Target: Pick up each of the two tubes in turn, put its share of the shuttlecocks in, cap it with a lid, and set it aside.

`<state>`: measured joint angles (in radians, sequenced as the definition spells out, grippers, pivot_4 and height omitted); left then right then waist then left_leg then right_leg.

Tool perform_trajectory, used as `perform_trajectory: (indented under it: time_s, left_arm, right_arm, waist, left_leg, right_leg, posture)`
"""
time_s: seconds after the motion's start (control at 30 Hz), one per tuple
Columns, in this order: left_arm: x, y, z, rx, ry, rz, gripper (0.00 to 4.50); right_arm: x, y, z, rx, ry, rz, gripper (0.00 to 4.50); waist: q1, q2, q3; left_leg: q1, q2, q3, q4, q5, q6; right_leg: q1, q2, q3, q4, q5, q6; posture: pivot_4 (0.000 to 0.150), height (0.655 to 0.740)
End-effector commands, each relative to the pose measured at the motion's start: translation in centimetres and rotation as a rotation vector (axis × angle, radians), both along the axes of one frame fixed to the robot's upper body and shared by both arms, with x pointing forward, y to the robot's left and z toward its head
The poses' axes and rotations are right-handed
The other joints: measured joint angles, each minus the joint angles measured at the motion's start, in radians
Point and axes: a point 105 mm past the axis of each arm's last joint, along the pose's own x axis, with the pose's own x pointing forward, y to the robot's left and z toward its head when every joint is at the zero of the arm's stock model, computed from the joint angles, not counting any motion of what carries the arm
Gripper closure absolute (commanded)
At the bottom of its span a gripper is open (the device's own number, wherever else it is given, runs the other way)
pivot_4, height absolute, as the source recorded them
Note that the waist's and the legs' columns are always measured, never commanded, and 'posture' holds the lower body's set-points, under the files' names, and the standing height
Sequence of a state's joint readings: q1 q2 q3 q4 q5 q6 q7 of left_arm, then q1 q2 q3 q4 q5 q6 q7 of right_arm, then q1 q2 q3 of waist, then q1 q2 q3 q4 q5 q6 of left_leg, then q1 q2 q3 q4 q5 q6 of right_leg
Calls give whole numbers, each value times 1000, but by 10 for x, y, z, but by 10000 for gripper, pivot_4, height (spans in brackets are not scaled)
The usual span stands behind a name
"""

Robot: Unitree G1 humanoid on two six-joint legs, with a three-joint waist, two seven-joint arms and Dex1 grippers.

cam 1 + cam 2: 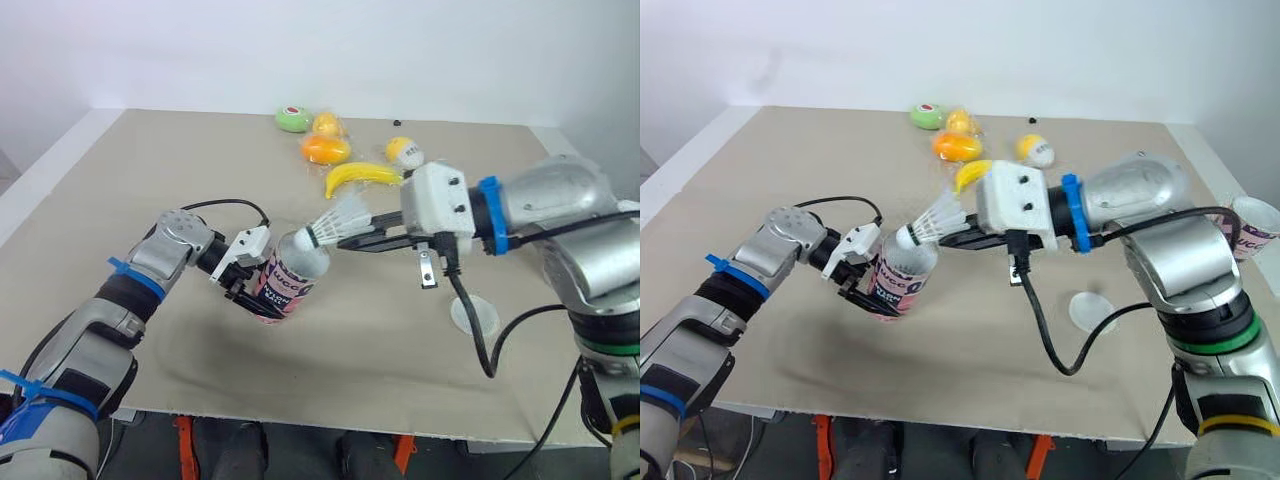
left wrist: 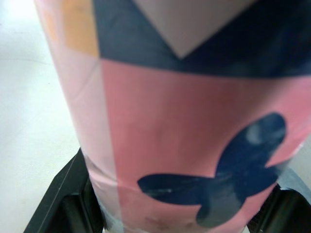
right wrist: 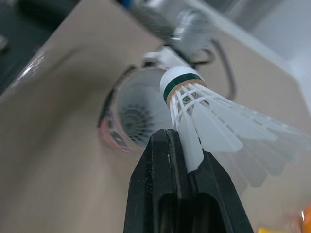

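tube (image 1: 290, 272) was clamped, tilted and uncapped, in the left pincer (image 1: 257, 300), its mouth just ahead of the right pincer (image 1: 347, 242) pinching a shuttlecock (image 1: 340, 219) by its feathers; filling seemed underway, with the lid (image 1: 473, 313) and setting aside yet to do, and the other tube (image 1: 1254, 228) already set aside.

Dark lettering runs down the pink side of the tube (image 1: 288, 278), too small and blurred to read.

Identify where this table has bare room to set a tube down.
Free: the table left of the green fruit, and the near strip between tube and lid. Crowded: the far middle around the banana and orange.
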<state>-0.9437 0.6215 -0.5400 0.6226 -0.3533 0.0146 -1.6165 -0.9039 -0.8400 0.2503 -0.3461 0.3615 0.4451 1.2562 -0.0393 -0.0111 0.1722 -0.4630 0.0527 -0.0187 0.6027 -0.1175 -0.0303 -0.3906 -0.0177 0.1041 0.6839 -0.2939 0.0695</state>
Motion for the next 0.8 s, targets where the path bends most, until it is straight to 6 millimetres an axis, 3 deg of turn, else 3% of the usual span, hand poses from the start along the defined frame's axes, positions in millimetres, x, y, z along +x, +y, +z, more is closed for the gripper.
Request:
perform_trajectory:
  time_s: [0.03, 0.17, 0.2, 0.33, 0.43, 0.47, 0.5, 0.53, 0.77, 0.8]
  left_arm:
    - [1, 3, -3, 32, -9, 4, 12995]
    - [1, 4, -3, 32, -9, 5, 12995]
    - [1, 4, -4, 31, -8, 5, 12995]
    - [0, 4, -4, 31, -5, 6, 12995]
    - [0, 3, -4, 31, -5, 4, 12995]
    - [0, 3, -4, 31, -4, 4, 12995]
    - [-1, 3, -4, 31, -4, 4, 12995]
    - [-1, 3, -5, 31, -3, 3, 12995]
    - [0, 2, -5, 31, -5, 1, 12995]
    - [0, 2, -4, 31, -6, 1, 12995]
  right_arm:
    - [3, 8, 3, -59, -48, 48, 44432]
    - [9, 15, 1, -91, -33, 72, 44432]
    - [10, 17, 1, -97, -20, 69, 41547]
    - [3, 19, 6, -114, 68, 115, 27125]
    - [-2, 19, 14, -83, 123, 129, 9995]
    - [-5, 18, 16, -70, 151, 136, 8673]
    - [-5, 18, 19, -53, 166, 135, 2893]
    - [-5, 17, 21, -40, 174, 131, 351]
    - [8, 20, 20, 4, 173, 108, 351]
    - [8, 22, 18, -1, 179, 115, 5246]
  waist:
    - [1, 0, 0]
    - [2, 0, 0]
    - [2, 0, 0]
    - [3, 0, 0]
    - [4, 0, 0]
    - [4, 0, 0]
    - [4, 0, 0]
    - [4, 0, 0]
    - [4, 0, 0]
    - [4, 0, 0]
  left_leg:
    - [0, 0, 0, 0, 0, 0]
    - [0, 0, 0, 0, 0, 0]
    - [0, 0, 0, 0, 0, 0]
    - [0, 0, 0, 0, 0, 0]
    - [0, 0, 0, -1, 0, 0]
    - [0, 0, -1, -1, 0, 0]
    - [0, 0, -1, -1, 0, 0]
    - [0, 0, -1, -1, 0, 0]
    - [0, 0, -1, -1, 0, 0]
    - [0, 0, -1, -1, 0, 0]
  right_leg:
    - [0, 0, 0, 0, 0, 0]
    - [0, 0, 0, 0, 1, 1]
    - [0, 0, -1, 0, 1, 1]
    - [0, 0, -1, 0, 1, 1]
    - [0, 0, -1, 0, 2, 2]
    - [0, 0, -2, 0, 2, 1]
    - [0, 0, -2, 0, 2, 1]
    - [0, 0, -2, 0, 3, 1]
    - [-1, 0, -2, 0, 4, -2]
    - [-1, 0, -2, 0, 4, -2]
  posture:
    - [1500, 7321]
    - [1500, 7321]
    - [1500, 7321]
    - [1500, 7321]
    - [1500, 7321]
    - [1500, 7321]
    - [1500, 7321]
    - [1500, 7321]
    - [1500, 7321]
    - [1500, 7321]
